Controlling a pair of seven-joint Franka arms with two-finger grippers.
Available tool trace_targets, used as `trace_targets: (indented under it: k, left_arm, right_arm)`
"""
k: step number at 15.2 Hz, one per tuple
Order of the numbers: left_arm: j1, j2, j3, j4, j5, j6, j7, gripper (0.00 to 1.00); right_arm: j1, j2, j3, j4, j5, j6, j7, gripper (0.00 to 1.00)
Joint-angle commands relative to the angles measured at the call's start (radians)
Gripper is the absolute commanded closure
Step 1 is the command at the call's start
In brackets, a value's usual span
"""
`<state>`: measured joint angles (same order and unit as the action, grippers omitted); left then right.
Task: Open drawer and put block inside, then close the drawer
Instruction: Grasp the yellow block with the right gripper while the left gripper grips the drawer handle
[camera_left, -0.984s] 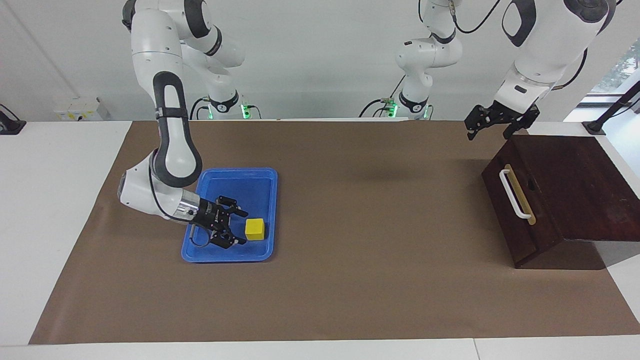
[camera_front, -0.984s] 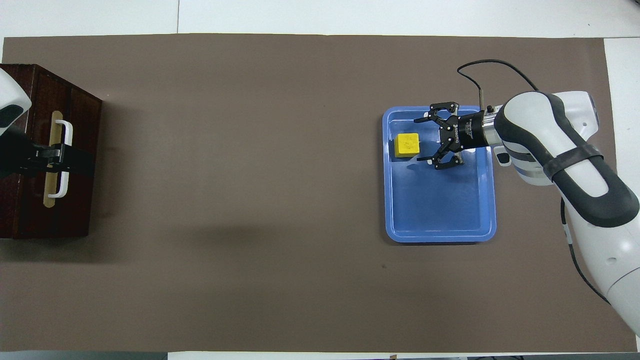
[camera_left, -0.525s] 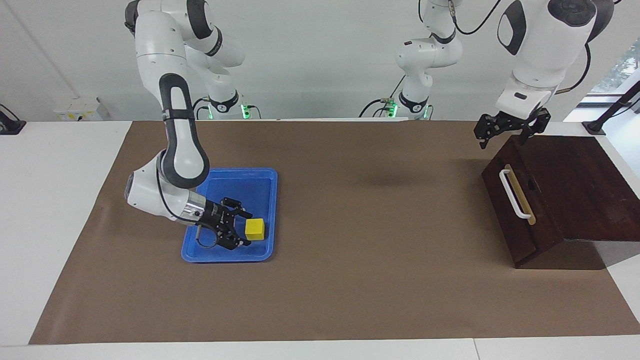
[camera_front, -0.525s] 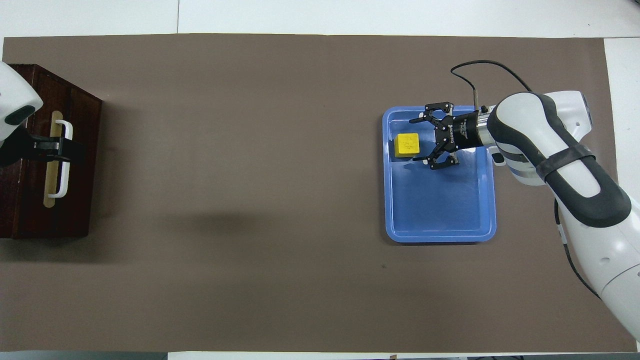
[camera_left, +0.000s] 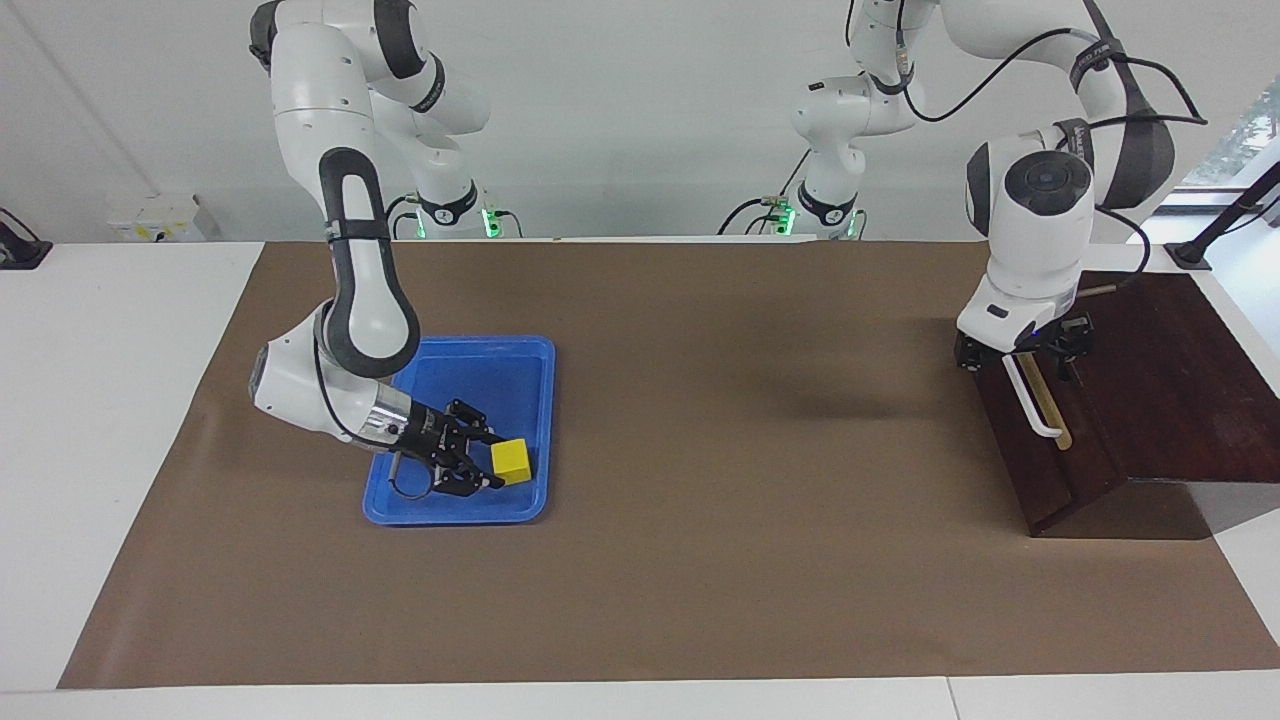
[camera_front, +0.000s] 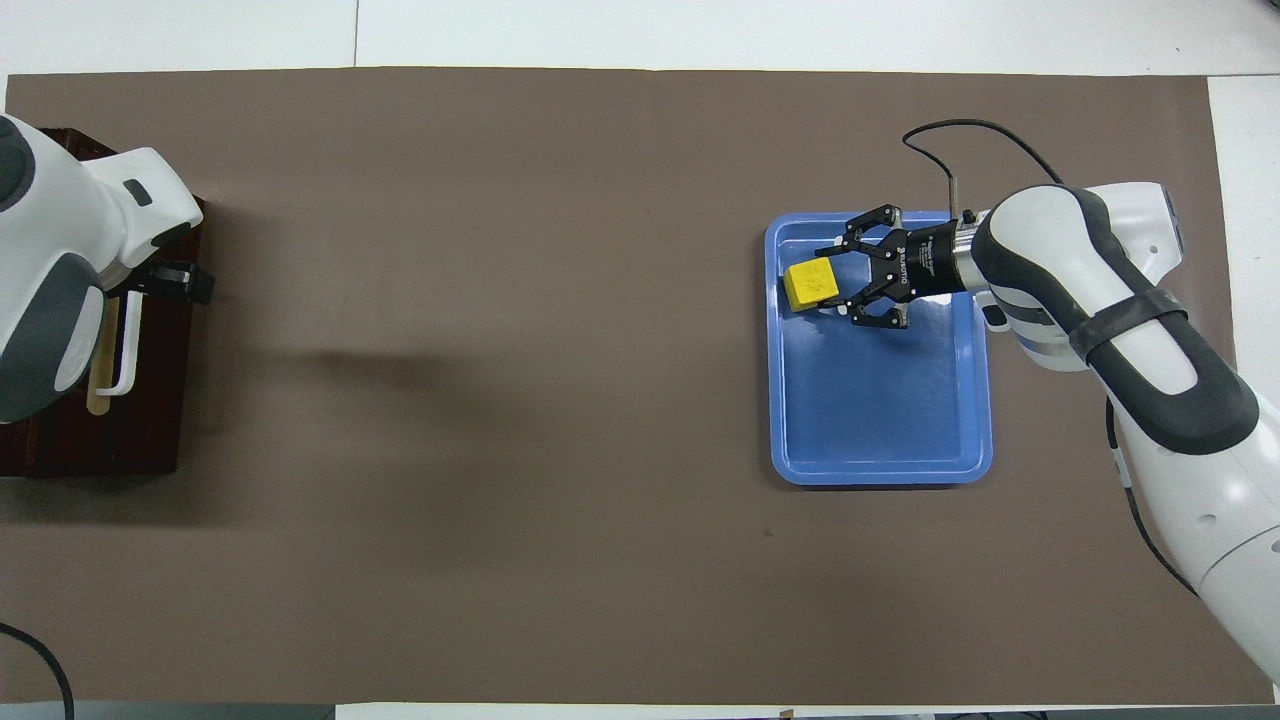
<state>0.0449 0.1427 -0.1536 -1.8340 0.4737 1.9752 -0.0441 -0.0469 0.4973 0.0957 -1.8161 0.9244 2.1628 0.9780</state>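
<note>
1. Down at the right arm's end of the table, the block (camera_left: 511, 459) sits in the blue tray (camera_left: 520, 360), at the corner farther from the robots. It seems to rest on the tray floor, not lifted.
2. Around it now is the right gripper (camera_left: 483, 458), slanting down. A second ago its tips stood short of the cube; they have since slid forward, so the spread fingers (camera_front: 833, 249) flank the block, apart from it or barely touching. The jaws are wide, holding nothing.
3. Over at the left arm's end, the drawer (camera_left: 1040, 450) is shut, its front flush with the box.
4. The left gripper (camera_left: 1020, 350) is dropping from above the box's corner toward the upper end of the white handle (camera_left: 1033, 405). Its jaws are wide open.
5. The left arm is still moving in toward the handle. I judge the next needs are a squeeze on the cube and a pull on the handle; the drawer must open before the block can go in.
</note>
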Motion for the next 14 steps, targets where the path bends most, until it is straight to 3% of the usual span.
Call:
trace_targets:
  k: [1, 8, 14]
  left_arm:
    - [0.016, -0.011, 0.003, -0.08, 0.042, 0.108, -0.039, 0.0]
    - [0.049, 0.003, 0.005, -0.125, 0.057, 0.165, -0.04, 0.0]
    - [0.059, -0.009, 0.002, -0.174, 0.057, 0.2, -0.033, 0.0]
  right_arm:
    - [0.033, 0.014, 0.001, 0.009, 0.022, 0.045, 0.033, 1.0]
    - [0.025, 0.014, 0.001, 0.035, 0.019, 0.026, 0.039, 1.0]
    - [0.03, -0.064, -0.004, 0.038, 0.002, -0.021, 0.143, 1.0]
